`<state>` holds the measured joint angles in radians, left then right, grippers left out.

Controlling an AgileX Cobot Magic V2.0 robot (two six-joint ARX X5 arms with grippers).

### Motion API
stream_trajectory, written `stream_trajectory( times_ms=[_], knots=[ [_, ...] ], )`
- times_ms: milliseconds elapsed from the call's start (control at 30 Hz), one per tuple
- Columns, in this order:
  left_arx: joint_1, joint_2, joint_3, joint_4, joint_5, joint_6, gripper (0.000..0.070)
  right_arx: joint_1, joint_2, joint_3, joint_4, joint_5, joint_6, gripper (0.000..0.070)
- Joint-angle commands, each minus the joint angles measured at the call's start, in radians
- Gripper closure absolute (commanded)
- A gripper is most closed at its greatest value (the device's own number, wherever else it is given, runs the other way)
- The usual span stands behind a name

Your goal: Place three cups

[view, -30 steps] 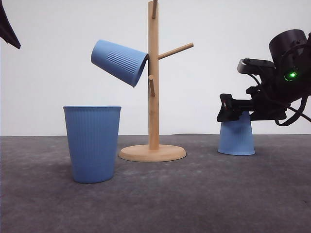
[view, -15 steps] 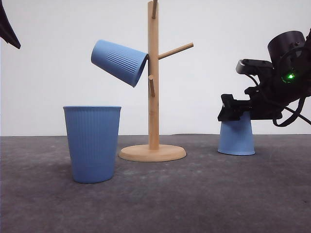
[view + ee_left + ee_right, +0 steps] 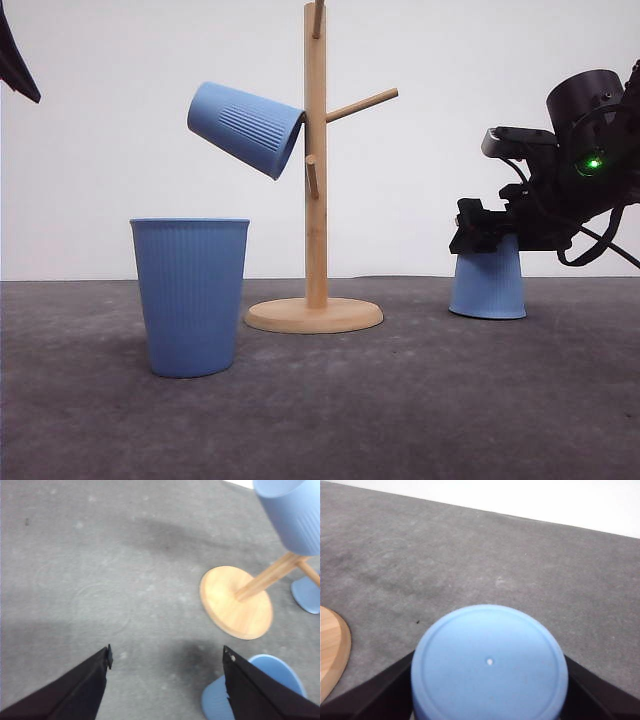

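Right claw (image 3: 487, 238) grips the inverted cup (image 3: 487, 285) on the desk (image 3: 400, 400), right of the stand (image 3: 315, 200). Left claw (image 3: 167, 662) gapes wide above the upright cup (image 3: 190, 295); a third cup (image 3: 245, 128) hangs on a peg.

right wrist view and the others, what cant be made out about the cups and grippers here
- Right gripper on the upside-down light-blue ribbed plastic cup: the right wrist view's bottom edge cuts off its fingertips, so contact is unclear.
- Same cup's upper part, front view: covered by the gripper.
- Wooden peg stand: its top leaves the front view.
- Peg inside the tilted light-blue cup: hidden by the cup's wall.
- Upright light-blue cup, left wrist view: partly behind a finger of the left gripper.
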<state>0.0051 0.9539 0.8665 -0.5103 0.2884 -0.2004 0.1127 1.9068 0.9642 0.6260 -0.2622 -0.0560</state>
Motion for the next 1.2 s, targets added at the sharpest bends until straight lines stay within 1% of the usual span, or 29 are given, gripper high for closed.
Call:
stream_trajectory(
  times_ms=[0,167,267,467,567,600,667,767,867,933,1167],
  knots=[
    [-0.001,0.006,0.011,-0.001,-0.005,-0.003,0.0278,0.002,0.021,0.018,0.017,-0.003,-0.004,0.0287],
    [-0.001,0.006,0.011,-0.002,-0.005,-0.003,0.0278,0.001,-0.018,0.018,-0.002,-0.005,0.022,0.0287],
    [-0.001,0.006,0.011,-0.002,-0.005,-0.003,0.0278,-0.002,-0.071,0.018,-0.047,-0.022,0.027,0.0287],
    [-0.001,0.007,0.011,0.008,-0.005,-0.003,0.0278,-0.008,-0.234,0.018,-0.252,-0.05,0.03,0.0287],
    [-0.001,0.006,0.011,0.009,-0.005,-0.002,0.0278,-0.02,-0.345,0.018,-0.345,-0.057,0.062,0.0287],
    [-0.001,0.006,0.011,0.009,-0.005,0.0,0.0278,-0.026,-0.381,0.019,-0.36,-0.06,0.09,0.0287],
    [-0.001,0.006,0.011,0.01,-0.006,0.0,0.0278,-0.05,-0.454,0.022,-0.382,-0.089,0.172,0.0286],
    [-0.001,0.006,0.011,0.011,-0.005,0.0,0.0278,-0.1,-0.522,0.05,-0.424,-0.185,0.339,0.0285],
    [-0.001,0.006,0.011,0.011,-0.005,0.0,0.0278,-0.14,-0.531,0.097,-0.424,-0.294,0.498,0.0284],
    [-0.001,0.006,0.011,0.01,-0.004,0.0,0.0278,-0.149,-0.526,0.127,-0.402,-0.318,0.56,0.0284],
    [-0.001,0.006,0.011,0.01,-0.004,0.001,0.0278,-0.13,-0.514,0.166,-0.231,-0.321,0.721,0.0284]
  ],
)
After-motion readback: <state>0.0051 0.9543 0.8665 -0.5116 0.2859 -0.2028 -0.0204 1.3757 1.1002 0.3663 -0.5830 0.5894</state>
